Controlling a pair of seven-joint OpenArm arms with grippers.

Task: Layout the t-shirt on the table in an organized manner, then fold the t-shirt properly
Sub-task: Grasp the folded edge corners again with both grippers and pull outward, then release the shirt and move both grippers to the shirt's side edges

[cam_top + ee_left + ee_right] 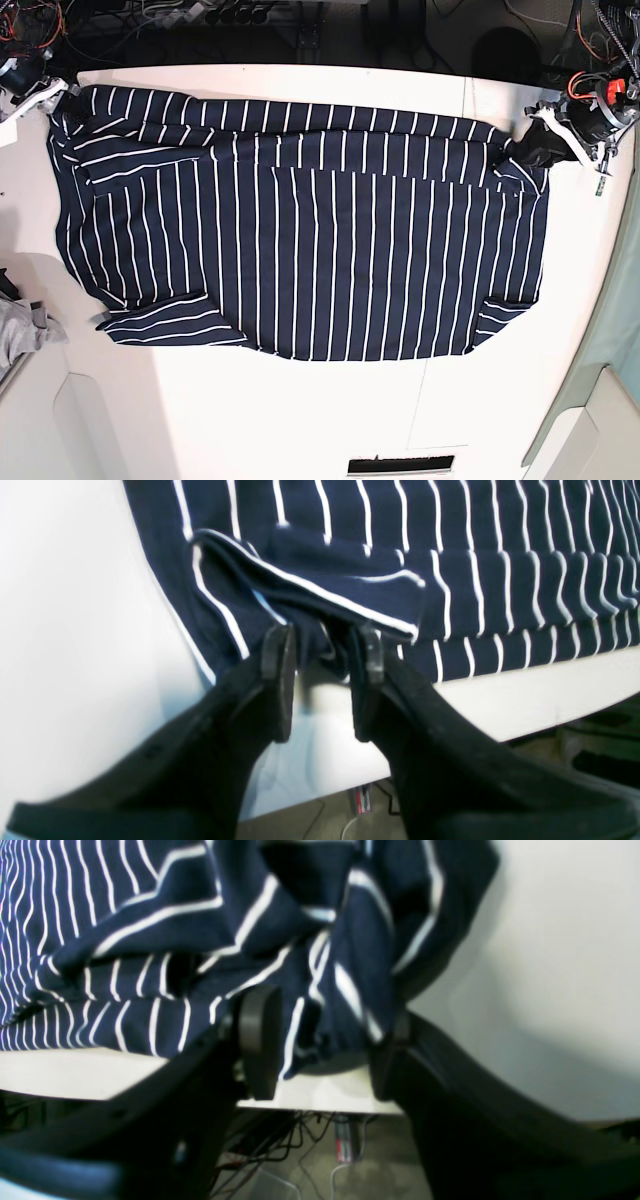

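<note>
1. Navy cloth with thin white stripes, the t-shirt (300, 250), lies spread wide across the white table (300, 420), its far edge along the table's far rim.
2. The left gripper (322, 652) stands at a bunched corner; its jaws are apart, fabric loose between them.
3. The right gripper (325, 1040) likewise has its jaws apart around rumpled cloth at the opposite corner.
4. A grey cloth (18, 330) sits at the table's edge.

left gripper (322, 652): jaws apart, a bunched corner fold hanging between the tips | t-shirt (450, 545): spread flat beyond, hem near the edge | table (75, 630): white
</note>
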